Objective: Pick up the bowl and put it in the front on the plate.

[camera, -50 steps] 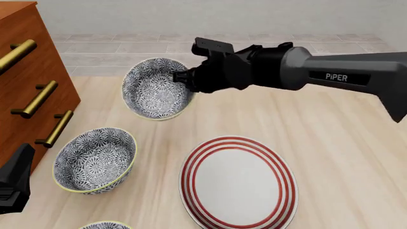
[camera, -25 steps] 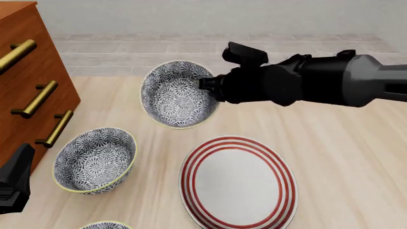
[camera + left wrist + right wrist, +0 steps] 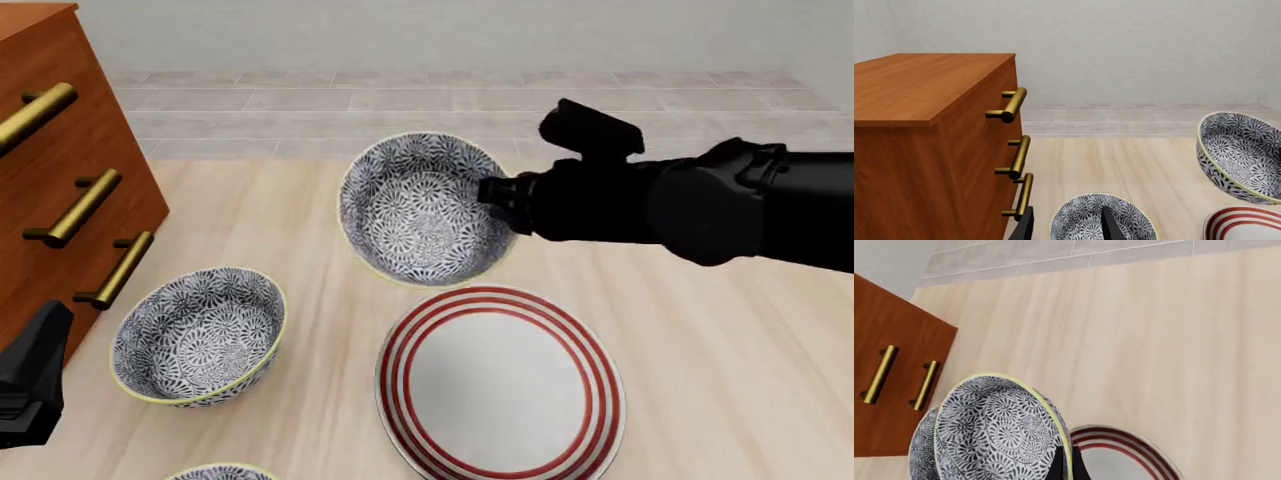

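Patterned bowl lifted, not yet over the plate.

The deep white ceramic bowl with blue-grey floral pattern (image 3: 424, 208) hangs tilted, rim pinched by the right gripper (image 3: 497, 192), just behind the empty flat white red-ringed plate (image 3: 501, 385); lowering and release remain. A matching empty bowl (image 3: 200, 335) sits nearby. The left gripper (image 3: 1066, 225) fingers are spread.

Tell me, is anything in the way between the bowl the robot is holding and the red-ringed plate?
No, nothing visible. The right gripper holds the bowl tilted in the air, just beyond the plate. The plate looks bare, and the other bowl sits off to the plate's left.
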